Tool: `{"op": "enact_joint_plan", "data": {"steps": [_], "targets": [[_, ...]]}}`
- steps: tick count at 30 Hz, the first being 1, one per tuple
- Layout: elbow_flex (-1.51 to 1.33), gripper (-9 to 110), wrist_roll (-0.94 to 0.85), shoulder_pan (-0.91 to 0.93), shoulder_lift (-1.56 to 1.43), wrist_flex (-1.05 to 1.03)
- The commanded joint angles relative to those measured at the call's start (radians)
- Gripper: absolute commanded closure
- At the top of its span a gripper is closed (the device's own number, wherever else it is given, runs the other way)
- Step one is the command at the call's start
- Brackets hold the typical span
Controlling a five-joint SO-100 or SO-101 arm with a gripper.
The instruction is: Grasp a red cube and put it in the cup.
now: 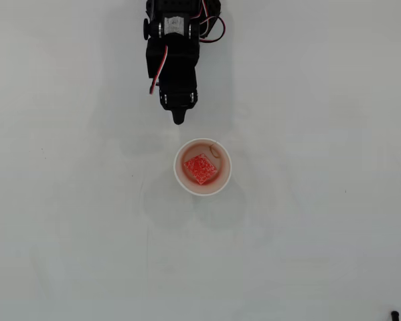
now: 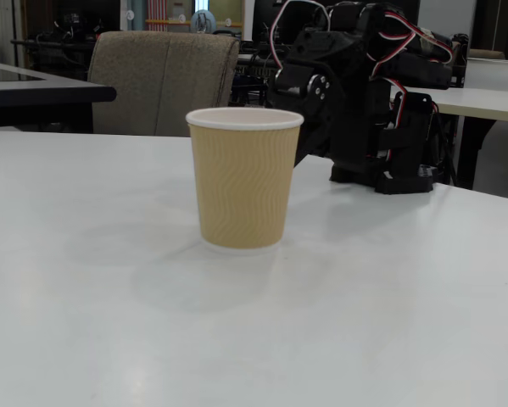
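Note:
The red cube (image 1: 200, 168) lies inside the cup (image 1: 222, 178), seen from above in the overhead view. From the side, in the fixed view, the cup (image 2: 242, 180) stands upright with tan ribbed walls and a white rim, and the cube is hidden. My black gripper (image 1: 179, 120) points down the overhead view toward the cup, a short way above its rim in the picture, fingers together and holding nothing. In the fixed view the fingertips are hidden behind the cup; the arm (image 2: 355, 93) stands behind it to the right.
A white table (image 1: 307, 221) spreads around the cup. Beyond the table's far edge in the fixed view stand a padded chair (image 2: 164, 80) and other desks. A small dark object (image 1: 394, 314) sits at the overhead view's bottom right corner.

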State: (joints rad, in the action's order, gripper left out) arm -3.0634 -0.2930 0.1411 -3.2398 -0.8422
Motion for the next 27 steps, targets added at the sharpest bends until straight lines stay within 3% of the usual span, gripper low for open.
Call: {"op": "enact_joint_plan", "data": {"steps": [1, 9, 17, 22, 27], "targets": [[-0.034, 101, 0.009, -0.002, -0.008, 0.014], [-0.049, 101, 0.015, 0.006, -0.008, 0.066], [-0.083, 101, 0.144, 0.026, -0.009, 0.201], [-0.083, 101, 0.399, 0.087, -0.008, 0.204], [-0.083, 101, 0.399, 0.103, -0.008, 0.199]]}}
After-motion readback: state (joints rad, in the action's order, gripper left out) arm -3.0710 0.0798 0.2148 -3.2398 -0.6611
